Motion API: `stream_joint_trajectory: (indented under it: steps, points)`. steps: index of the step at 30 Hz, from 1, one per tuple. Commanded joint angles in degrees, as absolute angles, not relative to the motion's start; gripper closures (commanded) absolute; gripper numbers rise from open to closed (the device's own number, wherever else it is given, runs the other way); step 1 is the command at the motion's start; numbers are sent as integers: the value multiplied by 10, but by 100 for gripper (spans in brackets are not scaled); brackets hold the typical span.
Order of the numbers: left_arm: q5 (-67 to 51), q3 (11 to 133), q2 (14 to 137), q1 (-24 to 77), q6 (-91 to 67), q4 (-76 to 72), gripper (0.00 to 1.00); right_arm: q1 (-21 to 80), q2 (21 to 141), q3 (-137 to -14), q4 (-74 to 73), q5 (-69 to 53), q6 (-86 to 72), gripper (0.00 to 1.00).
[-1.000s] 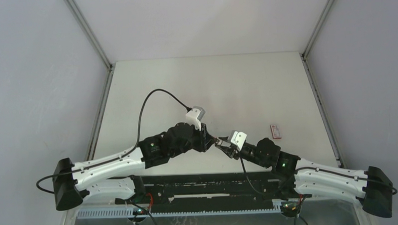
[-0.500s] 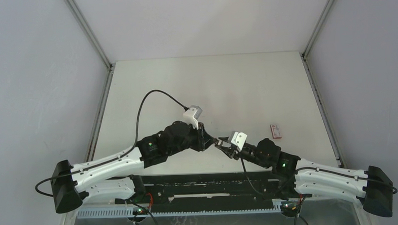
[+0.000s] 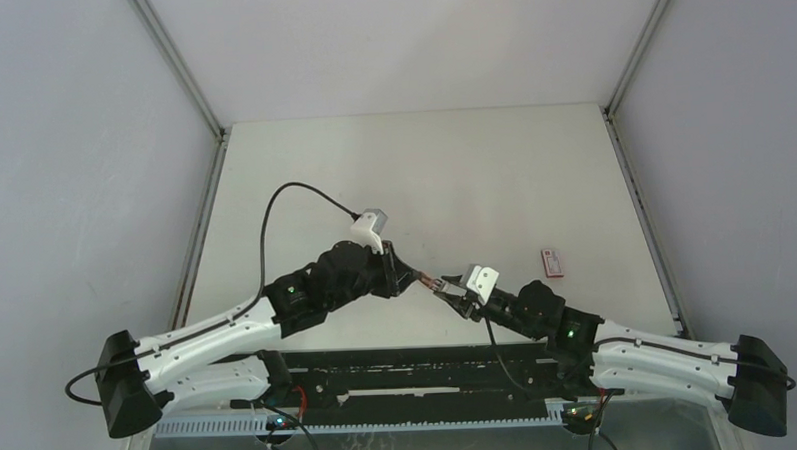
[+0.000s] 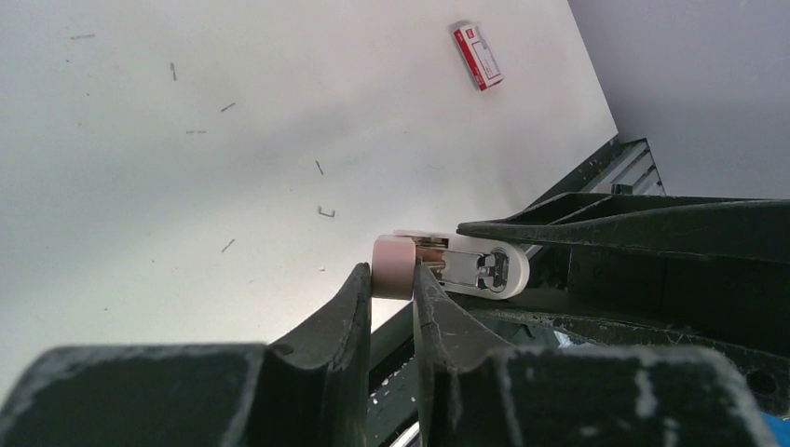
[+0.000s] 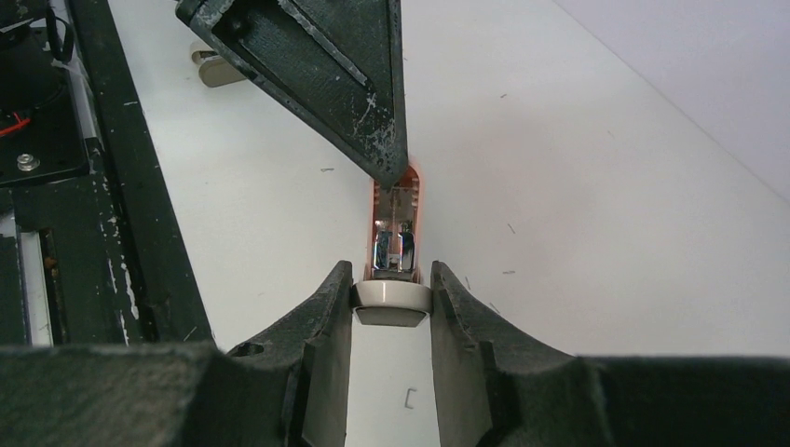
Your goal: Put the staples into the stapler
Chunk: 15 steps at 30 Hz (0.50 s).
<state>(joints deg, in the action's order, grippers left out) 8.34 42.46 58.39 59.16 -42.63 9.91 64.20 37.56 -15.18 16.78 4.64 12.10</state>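
The stapler (image 3: 432, 283) hangs above the table's near middle, held between both grippers. My left gripper (image 4: 391, 272) is shut on its pink end, and the white body (image 4: 480, 267) with its metal inner parts runs away to the right. My right gripper (image 5: 391, 276) is shut on the white rounded end (image 5: 392, 298). The pink-edged channel with shiny metal (image 5: 396, 233) runs forward from there to the left gripper's fingers (image 5: 326, 74). In the top view the left gripper (image 3: 413, 277) and right gripper (image 3: 447, 288) meet tip to tip. The staples are not in view as a separate block.
A flat white-and-red box (image 3: 551, 262) lies on the table to the right, also seen in the left wrist view (image 4: 477, 55). Loose single staples (image 4: 326, 211) are scattered on the white surface. A small pale rounded object (image 5: 212, 67) shows behind the left fingers. The black base rail (image 3: 410, 370) runs along the near edge.
My left arm has drawn back to the left and its wrist has turned, with its jaws closing a little more on the pink end. The right arm has barely moved.
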Motion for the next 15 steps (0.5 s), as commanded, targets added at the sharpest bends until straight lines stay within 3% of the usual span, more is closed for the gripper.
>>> stream_joint_trajectory:
  steps: [1,9,13,15]
  points:
    - [149,394,550,557,-425,119,100,646,372,-134,198,85,93,100]
    - [86,348,502,502,-439,82,100,646,397,-85,262,96,24,82]
    - [75,334,485,484,-440,78,100,646,420,-75,278,109,-2,85]
    - [54,325,482,475,-437,66,92,647,421,-67,292,113,-5,92]
